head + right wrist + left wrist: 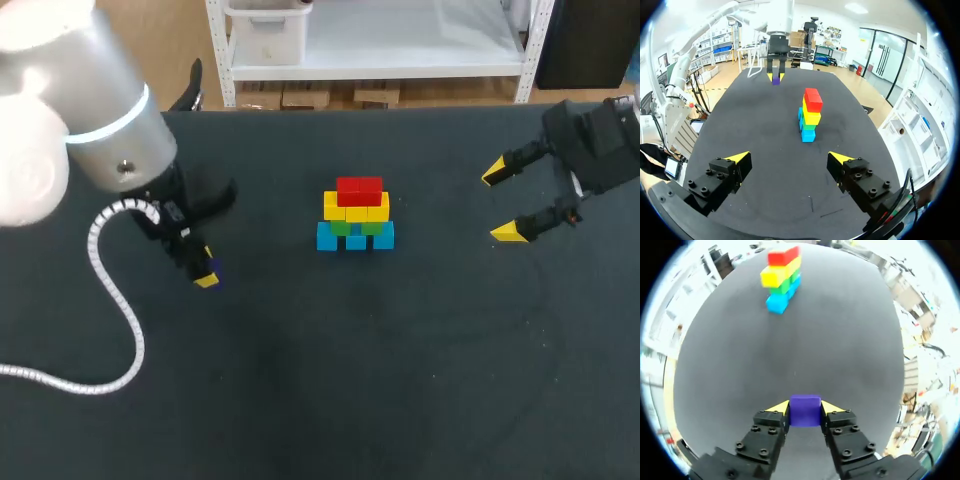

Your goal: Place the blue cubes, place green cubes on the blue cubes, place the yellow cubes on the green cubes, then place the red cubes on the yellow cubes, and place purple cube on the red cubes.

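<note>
Pinching the purple cube (pixel 805 411) in the left gripper (pixel 805 407), well apart from the stacked cubes (pixel 356 215), right gripper (pixel 789 159) gaping wide, holding nothing.

cube stack (pixel 356 215) mid-frame on desk (pixel 300 400), tier on tier, left gripper (pixel 206 278) left of centre, single cube (pixel 805 412) clamped between its fingers, right gripper (pixel 500 203) upper right, fingers spread, well apart from stack

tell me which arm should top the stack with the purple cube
Left: the left gripper is shut on the purple cube. The right gripper hangs open and empty beside the cube stack.
</note>
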{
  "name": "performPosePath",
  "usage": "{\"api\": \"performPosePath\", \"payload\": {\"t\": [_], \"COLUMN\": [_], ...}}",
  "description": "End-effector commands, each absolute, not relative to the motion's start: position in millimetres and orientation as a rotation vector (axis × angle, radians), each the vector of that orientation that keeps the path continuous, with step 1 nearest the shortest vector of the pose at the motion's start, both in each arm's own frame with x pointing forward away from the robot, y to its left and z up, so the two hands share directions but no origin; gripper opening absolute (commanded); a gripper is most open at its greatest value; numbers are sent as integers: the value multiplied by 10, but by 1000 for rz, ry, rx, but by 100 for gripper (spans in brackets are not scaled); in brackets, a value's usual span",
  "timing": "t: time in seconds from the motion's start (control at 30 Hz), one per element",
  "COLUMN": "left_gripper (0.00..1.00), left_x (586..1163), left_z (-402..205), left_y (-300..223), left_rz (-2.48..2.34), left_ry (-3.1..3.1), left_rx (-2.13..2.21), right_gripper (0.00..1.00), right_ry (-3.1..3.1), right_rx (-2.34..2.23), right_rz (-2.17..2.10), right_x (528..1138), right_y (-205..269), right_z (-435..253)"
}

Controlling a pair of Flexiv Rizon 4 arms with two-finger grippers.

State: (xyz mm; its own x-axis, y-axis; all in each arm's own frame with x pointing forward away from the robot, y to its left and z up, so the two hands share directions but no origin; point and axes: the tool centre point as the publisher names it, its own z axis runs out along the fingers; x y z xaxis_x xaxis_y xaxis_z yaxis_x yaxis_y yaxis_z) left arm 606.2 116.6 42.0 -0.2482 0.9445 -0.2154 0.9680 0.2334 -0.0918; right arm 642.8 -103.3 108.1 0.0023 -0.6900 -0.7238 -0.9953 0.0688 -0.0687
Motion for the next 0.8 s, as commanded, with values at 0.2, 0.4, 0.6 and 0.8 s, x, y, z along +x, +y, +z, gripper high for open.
{"api": "performPosePath", "payload": {"t": [0.2, 0.4, 0.6, 0.8], "left_gripper": [0, 0, 0, 0], "left_x": [6546, 6790, 6910, 6991], "left_z": [1080, 1379, 1535, 1699], "left_y": [738, 489, 286, 74], "left_rz": [-346, -296, -250, -205], "left_ry": [2196, 2107, 2123, 2117], "left_rx": [2079, 2178, 2250, 2235], "right_gripper": [100, 100, 100, 100], "right_ry": [1745, 1745, 1745, 1745], "right_rx": [-1680, -1680, -1680, -1680], "right_rz": [653, 653, 653, 653], "right_x": [6439, 6439, 6439, 6439], "right_y": [-1032, -1032, -1032, -1032], "right_z": [1071, 1071, 1071, 1071]}}
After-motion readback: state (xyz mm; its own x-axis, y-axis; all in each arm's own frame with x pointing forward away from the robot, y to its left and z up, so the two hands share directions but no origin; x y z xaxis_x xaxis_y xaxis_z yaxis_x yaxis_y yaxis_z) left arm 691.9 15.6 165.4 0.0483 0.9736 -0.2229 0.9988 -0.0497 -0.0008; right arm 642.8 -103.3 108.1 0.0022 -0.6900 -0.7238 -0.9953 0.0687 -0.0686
